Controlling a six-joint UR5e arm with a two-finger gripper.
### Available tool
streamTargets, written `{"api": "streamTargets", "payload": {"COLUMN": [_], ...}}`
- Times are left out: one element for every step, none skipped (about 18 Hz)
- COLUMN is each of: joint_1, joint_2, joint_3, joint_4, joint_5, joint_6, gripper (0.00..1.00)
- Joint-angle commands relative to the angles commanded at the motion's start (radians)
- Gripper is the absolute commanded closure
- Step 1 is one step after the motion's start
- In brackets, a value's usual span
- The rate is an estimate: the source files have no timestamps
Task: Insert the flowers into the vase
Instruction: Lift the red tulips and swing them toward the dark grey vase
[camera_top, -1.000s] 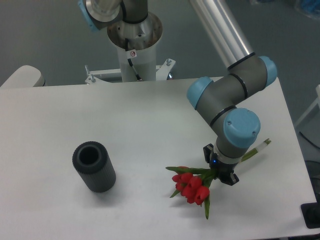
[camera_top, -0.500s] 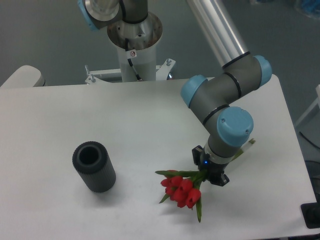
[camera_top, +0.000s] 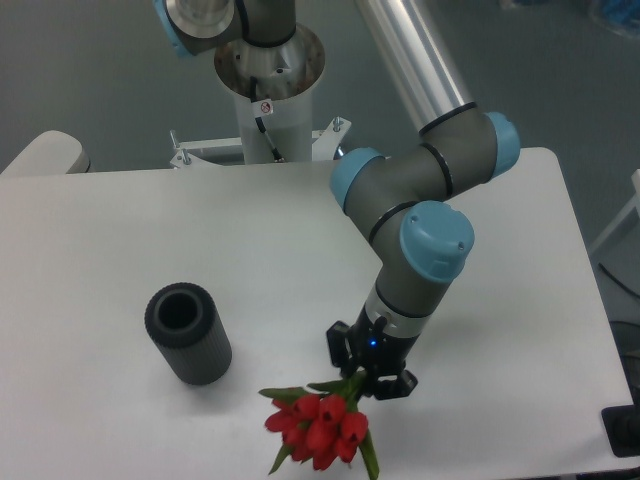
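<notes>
The flowers (camera_top: 318, 428), a tight bunch of red tulip buds with green leaves, hang at the table's front edge, buds toward the camera. My gripper (camera_top: 367, 376) is shut on their stems just behind the leaves; the stems are hidden under the wrist. The vase (camera_top: 187, 332), a short dark ribbed cylinder with a thick rim, stands upright at the left front of the table, its mouth open. It stands well to the left of the flowers and apart from them.
The white table (camera_top: 250, 230) ends at a front edge just below the buds and a right edge near x 600. The arm's base column (camera_top: 268, 80) stands behind the table's back edge. A dark block (camera_top: 622, 432) sits at the lower right.
The gripper has carried the flowers leftward and toward the front edge, closer to the vase. The wrist has turned, so the stems no longer show behind it. The vase has not moved.
</notes>
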Motion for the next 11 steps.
{"api": "streamTargets", "payload": {"joint_1": [0.0, 0.002, 0.005, 0.009, 0.014, 0.018, 0.021, 0.026, 0.028, 0.029, 0.034], "joint_2": [0.005, 0.008, 0.012, 0.018, 0.019, 0.019, 0.019, 0.02, 0.02, 0.02, 0.022], "joint_3": [0.0, 0.005, 0.003, 0.0, 0.0, 0.0, 0.002, 0.002, 0.002, 0.003, 0.006], "joint_4": [0.002, 0.003, 0.012, 0.029, 0.049, 0.067, 0.074, 0.074, 0.074, 0.074, 0.074], "joint_5": [-0.023, -0.063, -0.116, -0.174, -0.228, -0.279, -0.332, -0.388, -0.44, -0.478, -0.508], "joint_6": [-0.008, -0.009, -0.015, -0.029, -0.044, -0.055, -0.063, -0.072, -0.08, -0.083, -0.083], "gripper": [0.97, 0.97, 0.97, 0.97, 0.97, 0.97, 0.97, 0.97, 0.97, 0.97, 0.97]}}
